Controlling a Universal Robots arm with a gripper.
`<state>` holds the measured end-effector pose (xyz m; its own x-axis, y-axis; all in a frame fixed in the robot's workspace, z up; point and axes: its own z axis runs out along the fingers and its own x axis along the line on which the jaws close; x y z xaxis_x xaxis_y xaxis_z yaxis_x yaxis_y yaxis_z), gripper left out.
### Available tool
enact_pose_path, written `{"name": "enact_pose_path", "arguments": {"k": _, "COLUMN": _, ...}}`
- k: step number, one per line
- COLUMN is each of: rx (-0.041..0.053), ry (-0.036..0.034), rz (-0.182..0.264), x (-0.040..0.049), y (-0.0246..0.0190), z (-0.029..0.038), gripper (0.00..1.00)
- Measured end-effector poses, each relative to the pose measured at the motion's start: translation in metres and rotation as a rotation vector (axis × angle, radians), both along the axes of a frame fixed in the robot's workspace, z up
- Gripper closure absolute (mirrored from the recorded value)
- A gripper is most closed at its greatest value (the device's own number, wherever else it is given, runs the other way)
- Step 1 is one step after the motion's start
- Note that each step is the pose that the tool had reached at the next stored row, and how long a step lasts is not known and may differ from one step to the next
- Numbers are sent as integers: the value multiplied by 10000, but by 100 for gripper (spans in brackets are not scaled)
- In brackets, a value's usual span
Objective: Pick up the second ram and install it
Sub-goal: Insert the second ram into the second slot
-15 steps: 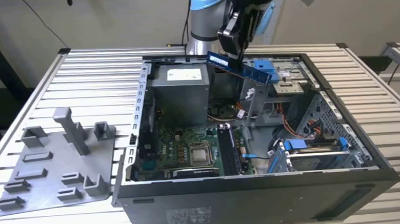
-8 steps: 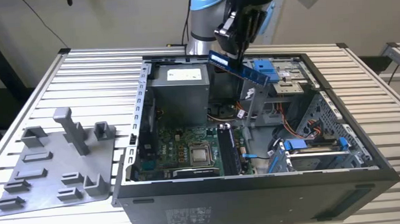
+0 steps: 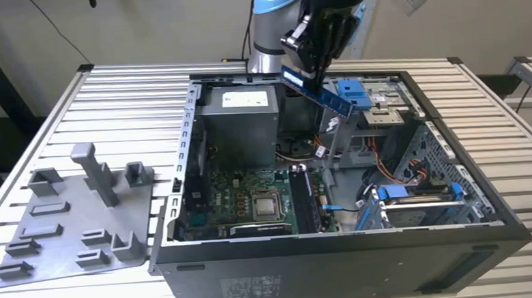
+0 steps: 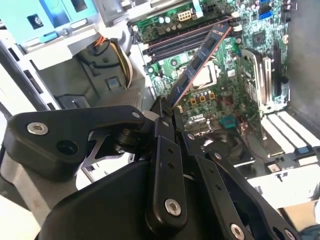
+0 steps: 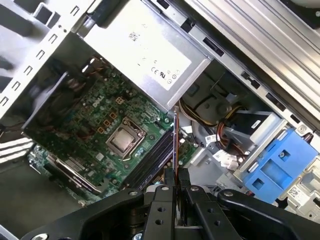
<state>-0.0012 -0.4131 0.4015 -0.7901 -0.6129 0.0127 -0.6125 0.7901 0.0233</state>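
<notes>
Gripper (image 3: pixel 311 70) hangs over the open case (image 3: pixel 345 268), clamped shut on the ram (image 3: pixel 333 100) partway along its length. We see the same pinch in both wrist views, fingers closed flat against the stick's faces.

Going from the exterior view's left, a grey fixture (image 3: pixel 70 221) with upright posts lies on the slatted table (image 3: pixel 126 95), just beside the case and well apart from the gripper. Inside the case come the power supply (image 3: pixel 237 120), then the green board (image 3: pixel 222 187) with its bare socket (image 3: pixel 267 205), then the dark slots (image 3: pixel 303 201). A blue drive cage (image 3: pixel 354 93) sits further to the exterior view's right.

The ram is in the air, touching nothing but the fingers. Its long axis tilts down from the gripper toward the exterior view's right, and it is not level. In the second wrist view the ram (image 4: pixel 200 60) runs out from the gripper (image 4: pixel 165 107) toward the slots (image 4: pixel 180 42). We judge it skewed to their long axis there. In the first wrist view the ram (image 5: pixel 175 145) shows edge-on above the gripper (image 5: pixel 176 184), near the slots (image 5: pixel 155 157). We cannot tell which slots are already filled.

Pale printed labels sit on the power supply and the case wall; we leave the print unread.
</notes>
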Motion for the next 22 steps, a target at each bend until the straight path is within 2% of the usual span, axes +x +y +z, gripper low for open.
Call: {"name": "enact_pose_path", "arguments": {"k": 22, "rx": 0, "ry": 0, "rz": -3503, "x": 0, "y": 0, "z": -31, "gripper": 86}}
